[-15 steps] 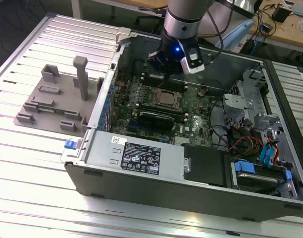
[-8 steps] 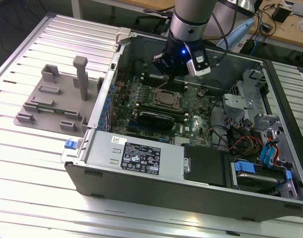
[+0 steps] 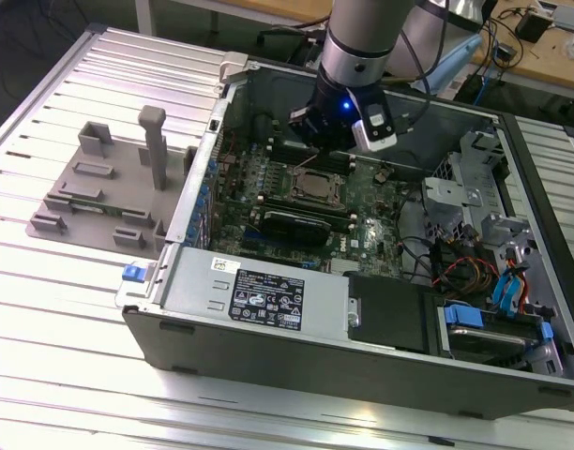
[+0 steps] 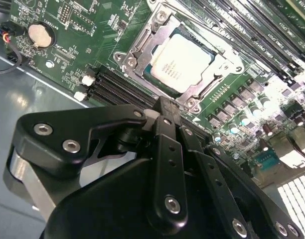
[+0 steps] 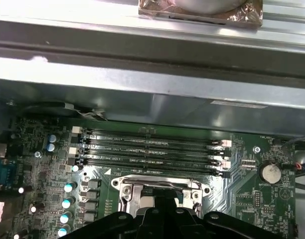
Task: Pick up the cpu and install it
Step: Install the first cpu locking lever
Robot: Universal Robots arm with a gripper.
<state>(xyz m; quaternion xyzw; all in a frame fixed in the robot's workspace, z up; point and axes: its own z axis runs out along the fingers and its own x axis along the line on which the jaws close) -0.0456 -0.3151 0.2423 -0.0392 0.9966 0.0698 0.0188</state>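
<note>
The cpu [image 4: 185,60], a shiny silver square, lies flat inside its socket frame [image 4: 142,47] on the green motherboard [image 4: 92,30]. In the exterior view the cpu [image 3: 317,187] sits in the middle of the open computer case [image 3: 381,356]. My gripper [image 4: 165,105] hangs above the board just beside the socket, shut, with its black fingers pressed together and nothing between them. In the first wrist view the gripper [image 5: 165,209] covers part of the socket frame [image 5: 123,188]. In the exterior view the gripper [image 3: 326,131] is above the far side of the socket.
Black memory slots [image 5: 152,149] run beside the socket, under the case's metal wall [image 5: 152,84]. A coin battery [image 4: 39,34] sits on the board. A long black heatsink block [image 3: 292,223], the power supply [image 3: 259,295] and drive cages [image 3: 484,202] crowd the case. A grey fixture [image 3: 109,187] lies outside.
</note>
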